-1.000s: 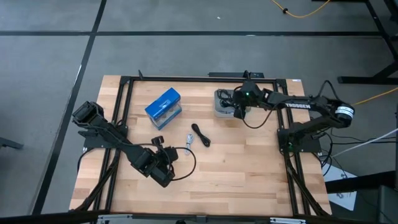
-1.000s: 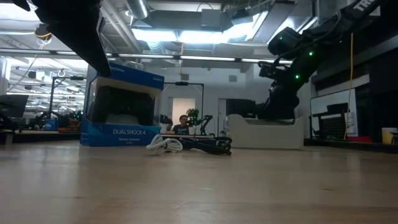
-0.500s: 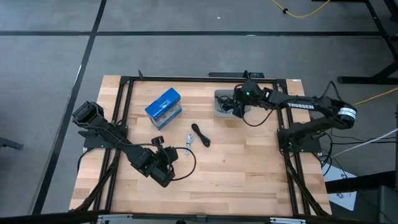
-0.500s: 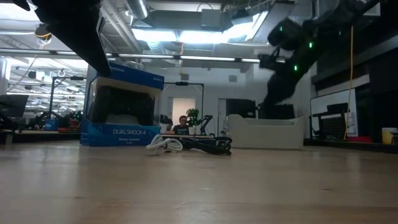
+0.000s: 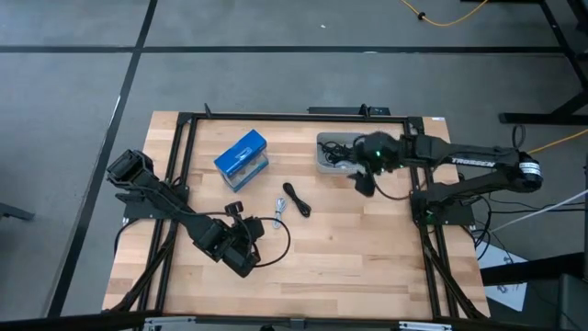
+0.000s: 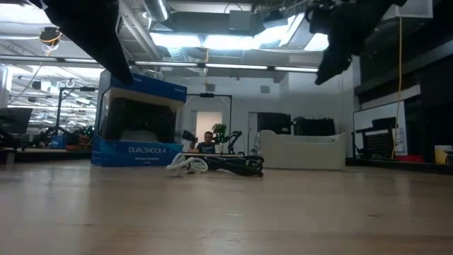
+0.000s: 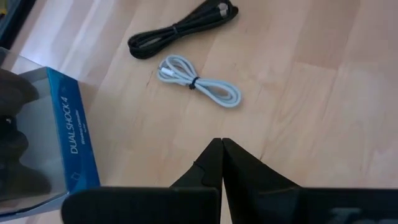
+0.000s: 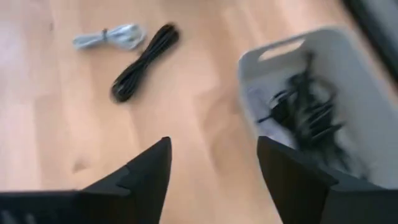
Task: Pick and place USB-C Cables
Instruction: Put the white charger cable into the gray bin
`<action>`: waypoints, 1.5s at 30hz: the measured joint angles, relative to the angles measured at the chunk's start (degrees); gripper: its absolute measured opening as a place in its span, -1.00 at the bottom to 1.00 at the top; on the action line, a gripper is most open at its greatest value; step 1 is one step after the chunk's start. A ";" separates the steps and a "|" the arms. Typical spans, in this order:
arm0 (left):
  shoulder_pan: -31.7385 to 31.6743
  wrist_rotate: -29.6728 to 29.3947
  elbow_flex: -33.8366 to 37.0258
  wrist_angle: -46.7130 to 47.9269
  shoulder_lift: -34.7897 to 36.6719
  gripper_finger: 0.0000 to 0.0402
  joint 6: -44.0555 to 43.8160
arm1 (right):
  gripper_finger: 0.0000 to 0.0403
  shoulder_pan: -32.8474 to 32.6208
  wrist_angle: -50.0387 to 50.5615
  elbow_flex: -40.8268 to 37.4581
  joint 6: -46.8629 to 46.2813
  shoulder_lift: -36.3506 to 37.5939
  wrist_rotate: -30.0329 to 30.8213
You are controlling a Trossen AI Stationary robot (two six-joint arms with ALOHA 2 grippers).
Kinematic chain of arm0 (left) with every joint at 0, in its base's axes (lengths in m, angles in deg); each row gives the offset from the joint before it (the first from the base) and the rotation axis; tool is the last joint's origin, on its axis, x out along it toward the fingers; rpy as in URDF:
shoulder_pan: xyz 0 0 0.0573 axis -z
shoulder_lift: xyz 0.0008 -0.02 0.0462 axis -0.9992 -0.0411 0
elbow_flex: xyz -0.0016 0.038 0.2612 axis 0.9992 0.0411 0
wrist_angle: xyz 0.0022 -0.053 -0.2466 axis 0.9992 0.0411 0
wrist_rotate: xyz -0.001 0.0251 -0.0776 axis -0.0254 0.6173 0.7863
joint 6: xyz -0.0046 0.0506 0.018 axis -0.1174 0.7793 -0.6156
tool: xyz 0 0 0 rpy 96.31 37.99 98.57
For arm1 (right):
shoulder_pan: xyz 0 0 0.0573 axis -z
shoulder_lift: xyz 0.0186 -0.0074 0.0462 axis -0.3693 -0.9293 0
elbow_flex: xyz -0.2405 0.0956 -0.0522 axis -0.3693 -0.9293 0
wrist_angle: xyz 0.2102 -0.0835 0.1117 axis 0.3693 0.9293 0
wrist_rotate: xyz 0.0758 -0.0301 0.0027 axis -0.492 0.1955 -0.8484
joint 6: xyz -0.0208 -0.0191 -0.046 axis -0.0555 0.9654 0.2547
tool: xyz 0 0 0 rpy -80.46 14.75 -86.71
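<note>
Two bundled USB-C cables lie side by side on the table's middle: a silver-white one [image 5: 280, 208] [image 7: 199, 84] [image 8: 109, 36] and a black one [image 5: 296, 199] [image 7: 183, 28] [image 8: 144, 62]. More black cables [image 8: 305, 102] lie tangled inside a grey bin [image 5: 329, 158] [image 8: 280, 46] at the far right. My right gripper [image 5: 365, 181] [image 8: 211, 146] hangs open and empty, high above the table just near-right of the bin. My left gripper [image 5: 237, 213] [image 7: 221, 144] waits shut, near-left of the two cables.
A blue DualShock 4 box [image 5: 242, 156] [image 6: 138, 120] [image 7: 43, 143] stands far-left of the cables. A black frame runs around the table's edges [image 5: 276, 115]. Bare wood lies along the near half. People and desks show in the room beyond.
My right gripper has risen out of the grey bin, high above the table, and drifted toward the near-right, away from the bin. The black cables stay in the bin. The two cables on the table have not moved.
</note>
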 joint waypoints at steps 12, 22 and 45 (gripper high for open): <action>-0.02 -2.03 0.00 -4.01 0.00 -1.00 0.02 | -0.51 -15.04 0.33 -10.62 -21.38 1.17 0.09; -2.64 1.67 -0.08 -20.42 -0.55 -1.00 1.69 | -0.96 -26.90 -3.52 -20.38 -39.44 1.17 1.87; -22.88 21.67 -0.07 -25.44 -6.71 -1.00 28.59 | -0.93 -39.86 -9.51 -22.97 -49.61 1.39 14.05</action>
